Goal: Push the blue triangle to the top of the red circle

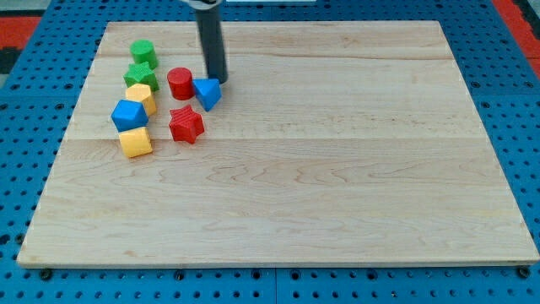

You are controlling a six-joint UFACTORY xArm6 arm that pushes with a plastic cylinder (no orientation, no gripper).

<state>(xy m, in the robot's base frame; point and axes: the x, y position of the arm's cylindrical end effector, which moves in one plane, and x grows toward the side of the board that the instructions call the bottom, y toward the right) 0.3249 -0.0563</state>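
Near the wooden desk's (pixel 337 169) upper left, my tip (pixel 218 80) is touching the blue triangle block's (pixel 207 92) upper right edge; there are no jaws (just a rod). The triangle is sitting just right of the red circle block (pixel 180 83), with a red star block (pixel 186 124) lying below them.

arm: enters from the view's top edge | rod: dark, straight, near upright | my tip (pixel 218 80): down on the board, toward its top-left corner
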